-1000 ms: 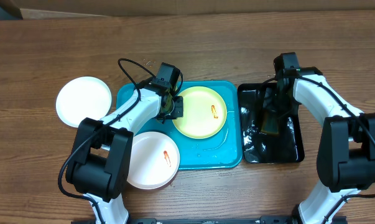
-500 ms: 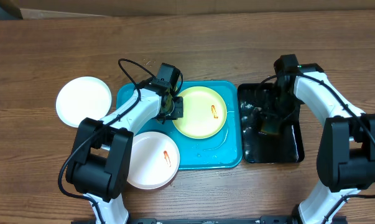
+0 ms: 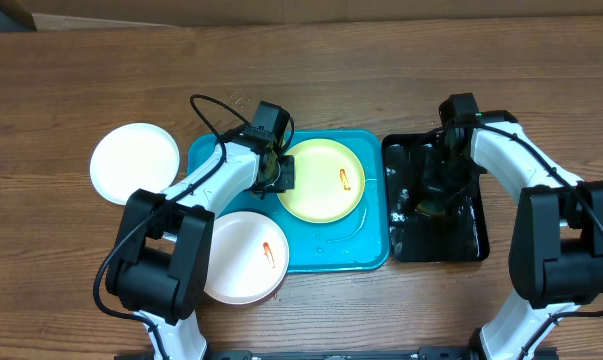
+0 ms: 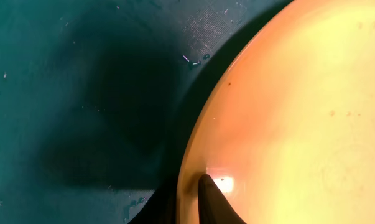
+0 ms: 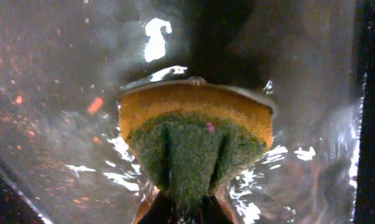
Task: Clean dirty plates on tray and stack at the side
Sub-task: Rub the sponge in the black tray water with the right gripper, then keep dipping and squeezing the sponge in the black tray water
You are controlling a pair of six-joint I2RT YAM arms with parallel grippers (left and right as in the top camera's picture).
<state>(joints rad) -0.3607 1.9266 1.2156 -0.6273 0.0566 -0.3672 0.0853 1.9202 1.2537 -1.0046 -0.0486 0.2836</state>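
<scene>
Yellow-green plate (image 3: 321, 182) lies smeared in the tray's (image 3: 331, 252) far-right corner; left gripper (image 3: 281, 178) pinches its rim; right gripper (image 3: 435, 194) squeezes the sponge (image 5: 196, 124); scrubbing could slip that thin hold.

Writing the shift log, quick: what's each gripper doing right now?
Left gripper: closed on the rim of the yellow-green plate.
Right gripper: closed on the sponge.
</scene>
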